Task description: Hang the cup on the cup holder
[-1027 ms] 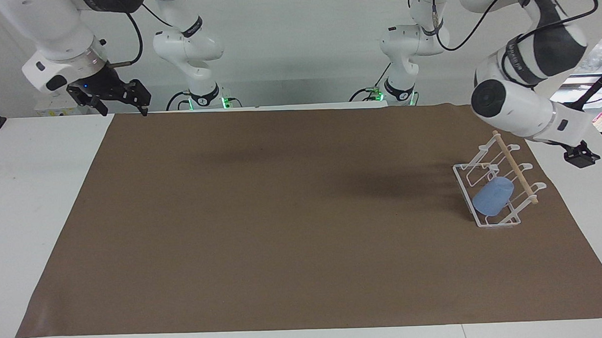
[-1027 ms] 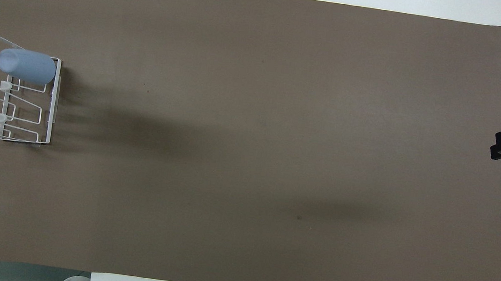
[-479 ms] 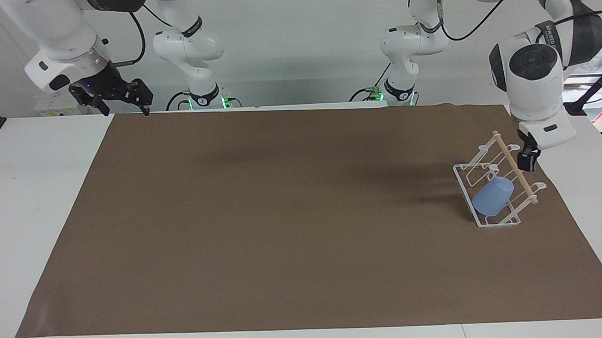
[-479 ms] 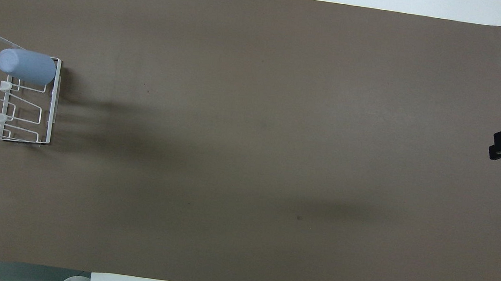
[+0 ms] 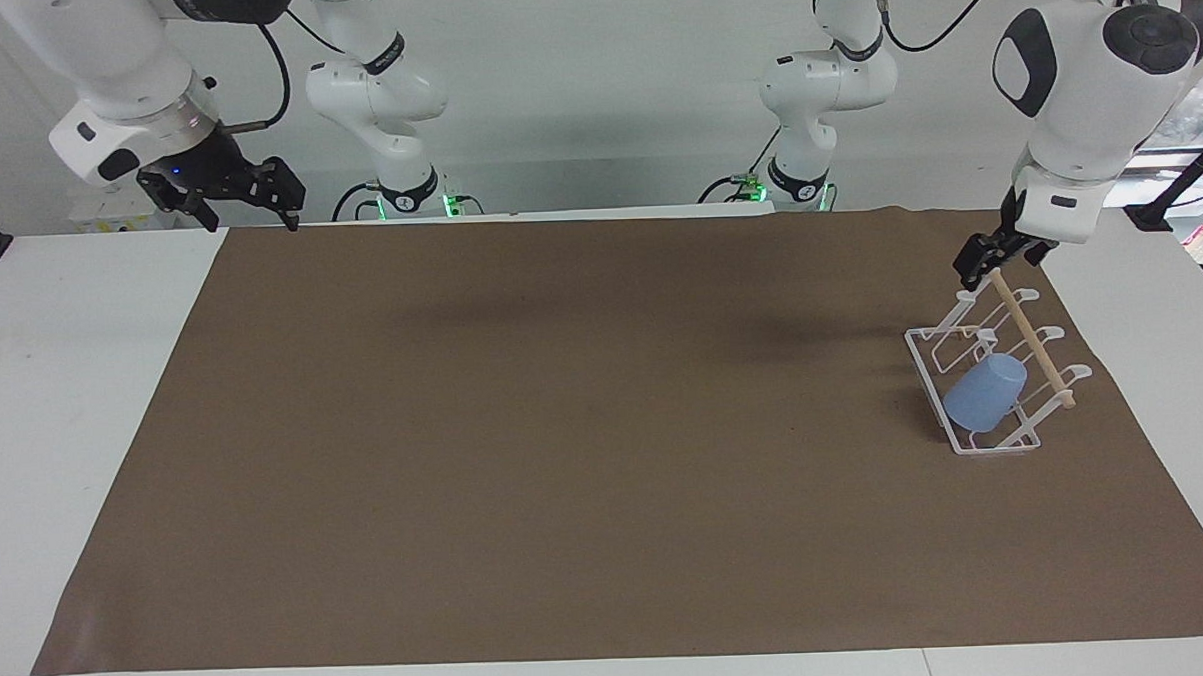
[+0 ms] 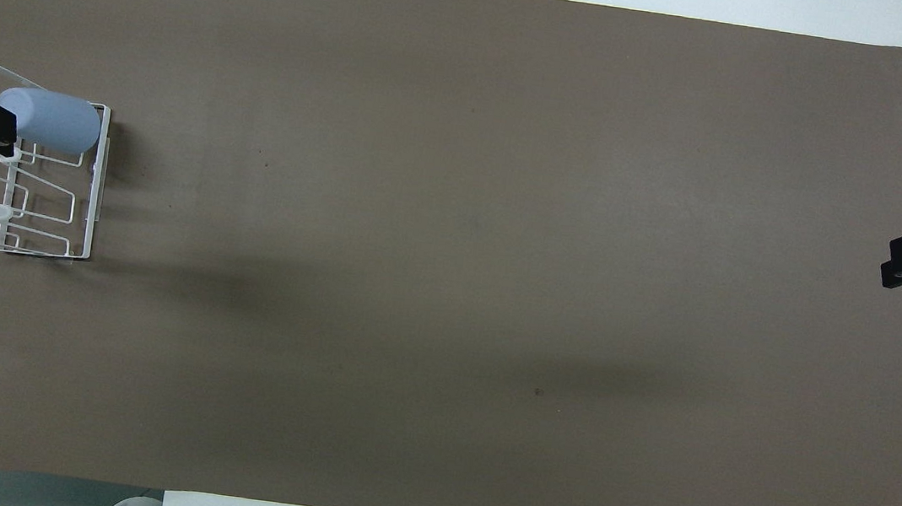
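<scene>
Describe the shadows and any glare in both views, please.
Facing view: soft dark shadows lie on the brown mat, darkest beside the cup holder; no glare. Overhead view: broad diffuse shadow bands cross the mat; the cup looks matte, without highlights.

Both arms are glossy white with rounded joint housings, dark grey caps and black bands at the joints. Black cables loop along their upper links. Green lights glow at the two bases. The right claw point(image 5: 246, 195) and left claw point(image 5: 989, 254) are black.
</scene>
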Available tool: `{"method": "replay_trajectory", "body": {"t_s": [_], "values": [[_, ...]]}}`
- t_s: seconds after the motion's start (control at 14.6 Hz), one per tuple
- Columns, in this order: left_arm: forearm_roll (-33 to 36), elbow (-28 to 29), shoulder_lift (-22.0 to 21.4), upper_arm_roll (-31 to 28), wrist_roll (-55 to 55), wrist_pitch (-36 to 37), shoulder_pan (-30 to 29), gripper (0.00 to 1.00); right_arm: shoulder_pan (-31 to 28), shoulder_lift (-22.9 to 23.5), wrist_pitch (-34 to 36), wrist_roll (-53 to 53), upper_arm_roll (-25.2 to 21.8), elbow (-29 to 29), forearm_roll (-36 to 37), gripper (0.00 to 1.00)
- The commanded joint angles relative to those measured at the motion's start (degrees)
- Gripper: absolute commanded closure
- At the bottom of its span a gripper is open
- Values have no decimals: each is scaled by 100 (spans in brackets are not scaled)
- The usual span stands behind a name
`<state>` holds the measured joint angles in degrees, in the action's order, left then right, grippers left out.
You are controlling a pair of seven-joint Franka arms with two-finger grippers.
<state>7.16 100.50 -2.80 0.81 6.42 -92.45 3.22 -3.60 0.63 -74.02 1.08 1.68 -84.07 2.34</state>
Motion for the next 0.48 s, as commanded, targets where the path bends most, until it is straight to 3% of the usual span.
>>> {"method": "replay_trajectory", "body": {"t_s": [0.0, 0.14, 0.41], "values": [[-477, -819, 323, -19, -878, 639, -23, 0, -80, -98, 37, 164, 17, -101, -41, 1], [-724, -1355, 569, -10, -888, 798, -23, 0, -80, -98, 37, 173, 8, -110, -41, 1], [-733, -1428, 641, 16, -915, 816, 38, 0, -89, -107, 46, 190, 8, -110, -41, 1]]}}
